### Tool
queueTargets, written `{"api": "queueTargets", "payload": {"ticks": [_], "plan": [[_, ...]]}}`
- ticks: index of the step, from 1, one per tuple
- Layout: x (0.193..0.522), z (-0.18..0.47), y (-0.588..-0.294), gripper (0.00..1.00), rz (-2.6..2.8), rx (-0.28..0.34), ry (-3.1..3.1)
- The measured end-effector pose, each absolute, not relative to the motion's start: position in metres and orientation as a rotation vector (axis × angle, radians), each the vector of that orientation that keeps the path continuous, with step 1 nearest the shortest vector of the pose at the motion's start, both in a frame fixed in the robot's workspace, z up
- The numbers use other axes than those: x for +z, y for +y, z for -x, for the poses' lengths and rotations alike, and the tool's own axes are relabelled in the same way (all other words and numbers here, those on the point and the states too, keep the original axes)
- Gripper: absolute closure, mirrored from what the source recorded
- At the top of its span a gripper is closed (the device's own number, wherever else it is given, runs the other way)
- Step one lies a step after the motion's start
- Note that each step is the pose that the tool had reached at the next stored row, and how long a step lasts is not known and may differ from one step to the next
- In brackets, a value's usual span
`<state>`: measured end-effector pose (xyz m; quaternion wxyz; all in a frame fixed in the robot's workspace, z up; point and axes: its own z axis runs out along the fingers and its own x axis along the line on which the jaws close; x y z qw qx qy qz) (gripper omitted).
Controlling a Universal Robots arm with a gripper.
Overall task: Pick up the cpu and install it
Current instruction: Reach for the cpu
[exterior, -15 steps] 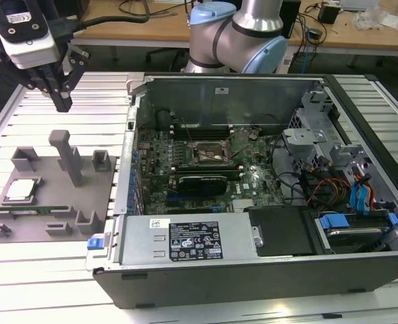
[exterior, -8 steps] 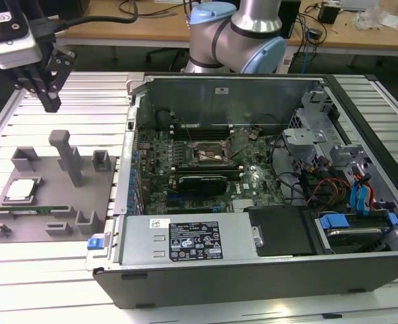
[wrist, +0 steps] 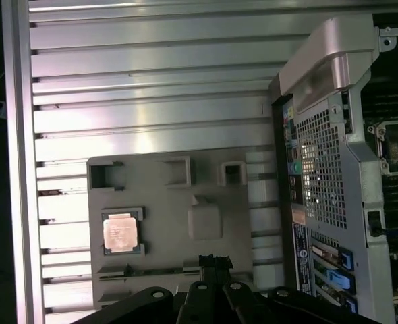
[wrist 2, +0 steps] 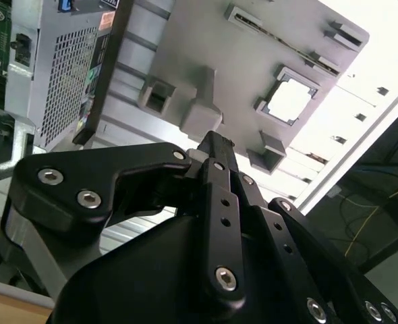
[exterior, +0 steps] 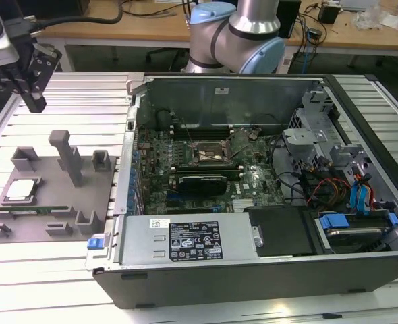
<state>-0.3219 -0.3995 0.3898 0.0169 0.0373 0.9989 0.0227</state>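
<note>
Claw hovers high above slatted table, near exterior view's left edge; fingers pressed together, gripping nothing. Cpu lies flat, silver top up, in square nest on grey fixture plate, well below claw and apart from it. Memory stick rests just beside cpu. Open computer case sits beside plate; dark socket on motherboard holds no chip.
</note>
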Motion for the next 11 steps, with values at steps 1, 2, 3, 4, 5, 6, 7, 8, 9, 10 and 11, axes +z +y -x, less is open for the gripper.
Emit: {"api": "queueTargets", "payload": {"ticks": [1, 2, 3, 4, 5, 6, 7, 8, 9, 10, 11], "plan": [[0.389, 0.325, -0.4, 0.89, -0.116, 0.071, 3.105], [0.388, 0.327, -0.4, 0.89, -0.116, 0.071, 3.105], [0.388, 0.329, -0.4, 0.89, -0.116, 0.071, 3.105], [0.386, 0.331, -0.4, 0.89, -0.116, 0.071, 3.104], [0.385, 0.333, -0.4, 0.89, -0.116, 0.071, 3.104], [0.384, 0.335, -0.4, 0.89, -0.116, 0.071, 3.104], [0.382, 0.336, -0.4, 0.89, -0.116, 0.071, 3.105], [0.381, 0.338, -0.4, 0.89, -0.116, 0.071, 3.105], [0.379, 0.34, -0.4, 0.89, -0.116, 0.07, 3.105], [0.377, 0.342, -0.4, 0.89, -0.116, 0.071, 3.104], [0.375, 0.344, -0.4, 0.89, -0.116, 0.071, 3.104]]}}
